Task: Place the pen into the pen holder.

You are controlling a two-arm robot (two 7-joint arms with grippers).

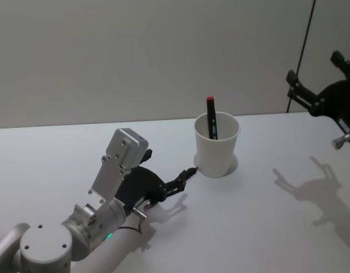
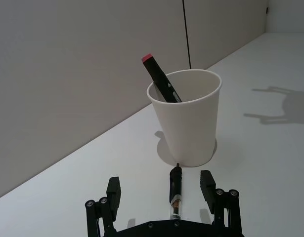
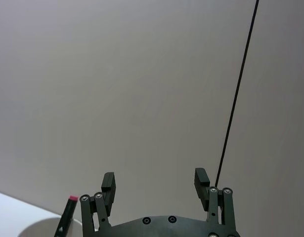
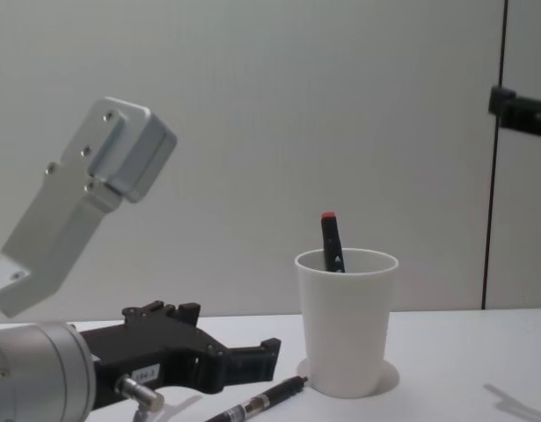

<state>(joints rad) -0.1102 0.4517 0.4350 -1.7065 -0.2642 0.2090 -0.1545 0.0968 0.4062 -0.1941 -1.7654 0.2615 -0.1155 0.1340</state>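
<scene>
Pen [image 2: 175, 195]: lies flat on the counter [image 1: 266, 227], clear barrel at the back end, dark grip section and tip in front. The tip points at the foot of the pen holder [image 2: 189, 123] and stops just short of it; I cannot tell whether it touches. No writing readable on the barrel.

Pen holder: plain white paper cup, upright on the counter, rolled rim, no print on its wall. Inside it a black marker [image 2: 159, 79] with a red end cap leans against the far side of the rim, cap end sticking out above it. Small white marks on the marker's barrel, too small to read.

My left tool [image 2: 160, 180]: low over the counter, just short of the pen holder, aimed at it. Its fingers [image 2: 206, 180] are spread wide, one on each side of the pen, and neither touches the barrel. Nothing gripped. A small white label sits on the tool's body in the chest view; its print is not legible.

My right tool [image 3: 154, 175]: raised high, well apart from the pen holder on its right side, fingers spread, nothing between them. Its shadow falls on the counter right of the cup.
</scene>
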